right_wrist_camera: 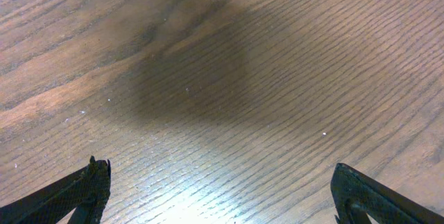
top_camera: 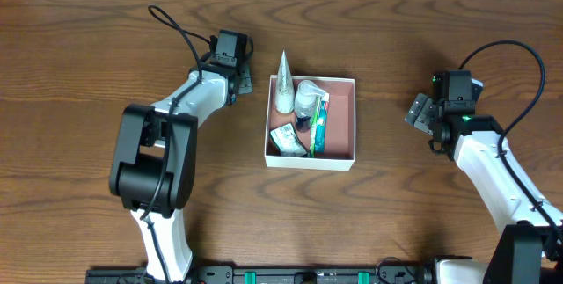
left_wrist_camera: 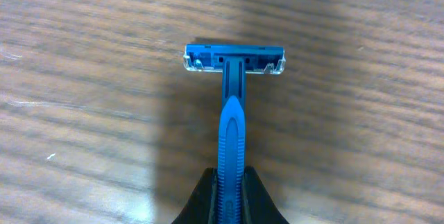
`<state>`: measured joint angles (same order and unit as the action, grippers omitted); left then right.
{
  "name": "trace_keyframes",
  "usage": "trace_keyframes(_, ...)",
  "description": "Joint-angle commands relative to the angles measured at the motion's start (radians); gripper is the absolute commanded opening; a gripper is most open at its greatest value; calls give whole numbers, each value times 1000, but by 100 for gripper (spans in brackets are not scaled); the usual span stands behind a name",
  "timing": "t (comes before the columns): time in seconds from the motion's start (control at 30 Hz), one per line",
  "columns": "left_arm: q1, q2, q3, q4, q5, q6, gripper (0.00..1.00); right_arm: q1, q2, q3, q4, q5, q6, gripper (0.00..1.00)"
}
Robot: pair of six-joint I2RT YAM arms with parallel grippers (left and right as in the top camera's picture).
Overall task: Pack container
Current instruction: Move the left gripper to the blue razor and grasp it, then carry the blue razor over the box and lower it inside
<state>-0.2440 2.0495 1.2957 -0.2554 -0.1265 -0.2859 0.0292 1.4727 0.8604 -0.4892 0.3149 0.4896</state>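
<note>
The container [top_camera: 341,149], a square shallow box with white walls and a pinkish inside, sits at the table's middle. It holds a white cone-shaped tube [top_camera: 283,82], a small clear bottle [top_camera: 306,101], a green-and-blue toothbrush pack [top_camera: 319,126] and a small white-green packet [top_camera: 286,139]. My left gripper [top_camera: 244,84] is left of the box and shut on a blue razor [left_wrist_camera: 232,113], whose head points away over bare wood. My right gripper [top_camera: 420,115] is open and empty, well right of the box; its fingers [right_wrist_camera: 220,182] frame bare wood.
The table is dark brown wood [top_camera: 79,55]. A black cable [top_camera: 180,29] loops off the left arm and another [top_camera: 510,51] off the right arm. A black rail [top_camera: 290,275] runs along the front edge.
</note>
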Motion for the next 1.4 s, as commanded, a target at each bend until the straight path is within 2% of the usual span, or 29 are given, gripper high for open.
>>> trace_keyframes(0.0, 3, -137, 4, -24, -51, 21, 6, -3, -1, 2, 0, 21, 3, 99)
trace_keyframes(0.27, -57, -593, 5, -74, 30, 20, 6, -3, -1, 2, 0, 21, 3, 99)
trace_keyframes(0.4, -194, -776, 5, -82, 28, 20, 6, -3, -1, 2, 0, 21, 3, 99)
trace_keyframes(0.5, -333, -829, 5, -95, -6, 19, 6, -3, -1, 2, 0, 21, 3, 99)
trace_keyframes(0.67, -561, -759, -17, -118, -224, -24, 6, -3, -1, 2, 0, 21, 3, 99)
trace_keyframes(0.8, -661, -603, -20, -100, -287, -33, 6, -3, -1, 2, 0, 21, 3, 99)
trace_keyframes(1.0, -698, -407, -20, -25, -286, -107, 6, -3, -1, 2, 0, 21, 3, 99)
trace_keyframes(1.2, -698, -314, -20, -15, -287, -211, 6, -3, -1, 2, 0, 21, 3, 99)
trace_keyframes(1.37, -697, -258, -20, -9, -287, -235, 6, -3, -1, 2, 0, 21, 3, 99)
